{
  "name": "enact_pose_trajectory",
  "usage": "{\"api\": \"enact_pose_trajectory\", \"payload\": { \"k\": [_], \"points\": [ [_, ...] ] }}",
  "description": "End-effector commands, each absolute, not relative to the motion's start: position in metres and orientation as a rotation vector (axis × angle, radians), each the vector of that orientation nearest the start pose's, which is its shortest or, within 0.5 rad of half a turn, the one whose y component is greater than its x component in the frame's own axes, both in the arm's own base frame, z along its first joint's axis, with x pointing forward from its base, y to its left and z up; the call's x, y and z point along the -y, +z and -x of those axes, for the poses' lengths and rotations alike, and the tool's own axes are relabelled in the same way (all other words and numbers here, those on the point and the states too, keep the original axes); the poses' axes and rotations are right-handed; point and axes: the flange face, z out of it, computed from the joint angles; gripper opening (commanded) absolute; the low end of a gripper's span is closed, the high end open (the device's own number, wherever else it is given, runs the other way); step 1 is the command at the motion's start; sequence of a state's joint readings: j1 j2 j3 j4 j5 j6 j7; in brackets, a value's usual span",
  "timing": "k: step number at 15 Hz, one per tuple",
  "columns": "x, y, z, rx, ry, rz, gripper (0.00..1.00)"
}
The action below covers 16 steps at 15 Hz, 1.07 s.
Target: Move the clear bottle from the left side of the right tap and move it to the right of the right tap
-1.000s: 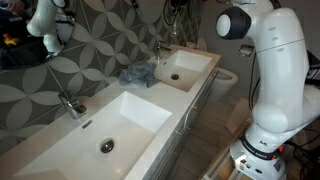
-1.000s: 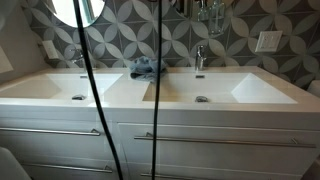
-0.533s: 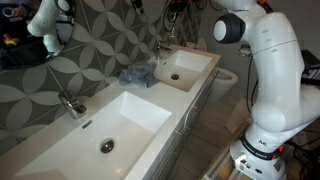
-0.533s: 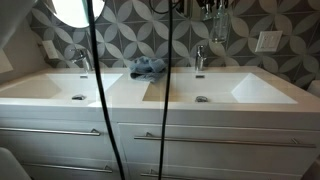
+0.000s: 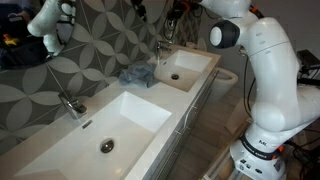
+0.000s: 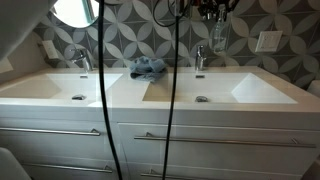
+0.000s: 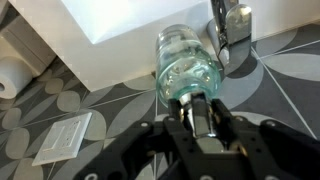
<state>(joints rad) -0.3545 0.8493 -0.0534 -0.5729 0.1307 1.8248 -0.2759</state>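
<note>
My gripper (image 6: 215, 12) hangs in the air above the right basin (image 6: 262, 92), shut on the neck of the clear bottle (image 6: 218, 38). The bottle hangs below the fingers, just to the right of the right tap (image 6: 200, 56) and above the counter. In the wrist view the bottle (image 7: 186, 64) points away from the gripper (image 7: 197, 118), with the tap (image 7: 231, 28) close beside it and the white basin (image 7: 140, 22) beyond. In an exterior view the gripper (image 5: 172, 14) and bottle (image 5: 170, 31) are by the tiled wall, past the tap (image 5: 160, 48).
A crumpled blue cloth (image 6: 148, 68) lies on the counter between the basins, left of the right tap. The left tap (image 6: 80, 60) stands at the other basin. A wall socket (image 6: 267, 41) is right of the bottle. A dark cable (image 6: 170, 90) hangs across the view.
The gripper has carried the bottle down. The arm's upper part has swung with it. The cloth has not moved.
</note>
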Motion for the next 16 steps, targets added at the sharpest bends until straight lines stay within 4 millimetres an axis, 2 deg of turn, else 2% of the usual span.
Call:
{"api": "enact_pose_trajectory", "payload": {
  "k": [1,2,5,10,11,16],
  "points": [
    [0.288,0.561,-0.732,-0.097,-0.751,3.069,0.12],
    [0.283,0.545,-0.734,-0.139,-0.65,3.114,0.37],
    [0.286,0.541,-0.735,-0.125,-0.653,3.108,0.37],
    [0.285,0.545,-0.734,-0.121,-0.667,3.106,0.37],
    [0.286,0.541,-0.734,-0.122,-0.652,3.099,0.12],
    [0.285,0.51,-0.743,-0.11,-0.595,3.106,0.12]
  ]
}}
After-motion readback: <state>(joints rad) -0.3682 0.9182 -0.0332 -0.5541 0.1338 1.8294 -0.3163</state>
